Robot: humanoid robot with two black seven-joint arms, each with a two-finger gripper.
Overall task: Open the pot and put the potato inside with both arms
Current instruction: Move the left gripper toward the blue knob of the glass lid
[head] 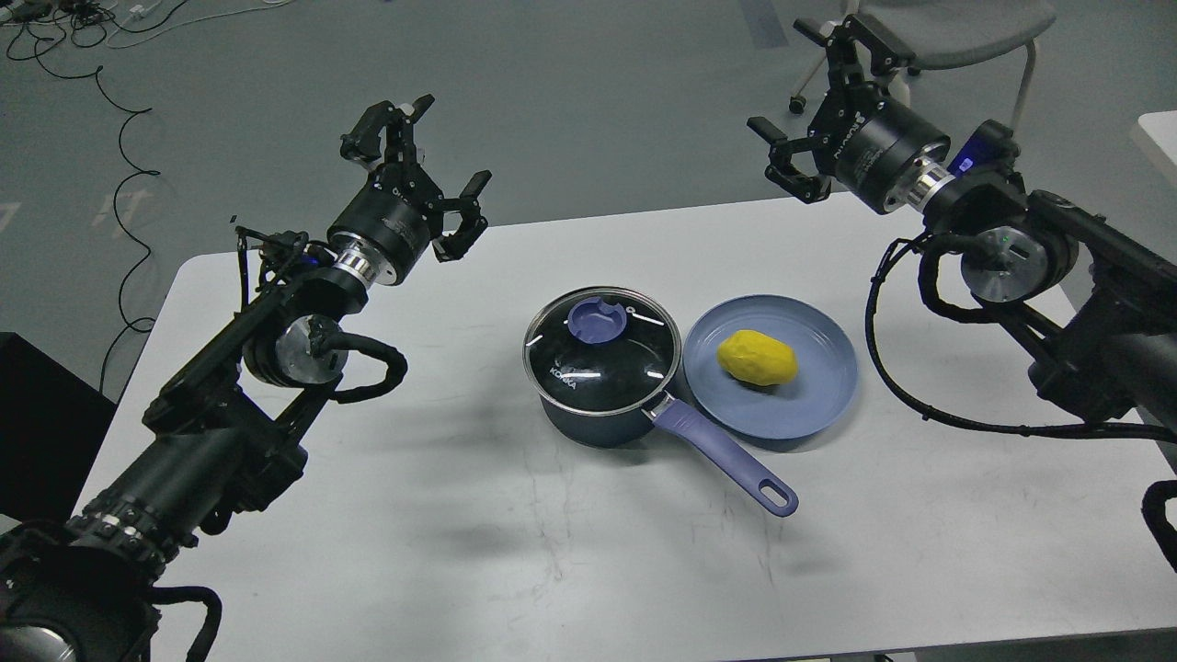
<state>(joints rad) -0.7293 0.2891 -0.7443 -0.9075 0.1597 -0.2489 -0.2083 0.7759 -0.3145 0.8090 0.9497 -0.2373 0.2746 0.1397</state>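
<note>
Two grippers up in the air, both with fingers spread and holding nothing: our left gripper (418, 170) at 10 o'clock from the pot (602, 372), our right gripper (818, 110) at 1 o'clock. We see the glass lid (598, 354) on the pot mid-table (460, 515). Just beside it at 3 o'clock, the potato (757, 359) sits on the blue plate (809, 405).
</note>
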